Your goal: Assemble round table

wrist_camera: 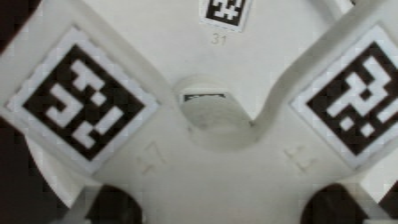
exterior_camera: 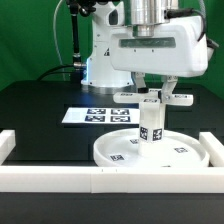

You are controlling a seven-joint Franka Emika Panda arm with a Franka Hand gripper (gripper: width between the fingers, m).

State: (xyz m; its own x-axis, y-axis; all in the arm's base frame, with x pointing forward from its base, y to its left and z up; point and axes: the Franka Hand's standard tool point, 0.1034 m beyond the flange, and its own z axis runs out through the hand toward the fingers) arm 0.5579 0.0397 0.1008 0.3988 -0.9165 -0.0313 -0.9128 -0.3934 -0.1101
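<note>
The large rimmed round disc (exterior_camera: 110, 152) lies flat on the black table just behind the front rail. The short cylindrical post (exterior_camera: 151, 128), carrying black-and-white tags, stands upright on the disc's middle. My gripper (exterior_camera: 151, 92) is shut on the flat cross-shaped piece (exterior_camera: 176, 98) and holds it level right on top of the post. In the wrist view the cross-shaped piece (wrist_camera: 205, 150) fills the picture, with two big tags on its arms and a small hole near its middle. It spans the gap between my dark fingertips (wrist_camera: 118, 205); the gripper (wrist_camera: 228, 208) is closed on it.
The marker board (exterior_camera: 97, 115) lies flat on the table behind the disc, toward the exterior view's left. White border rails run along the front (exterior_camera: 90, 181), the left (exterior_camera: 6, 148) and the right (exterior_camera: 214, 146). The arm's white base (exterior_camera: 100, 55) stands behind.
</note>
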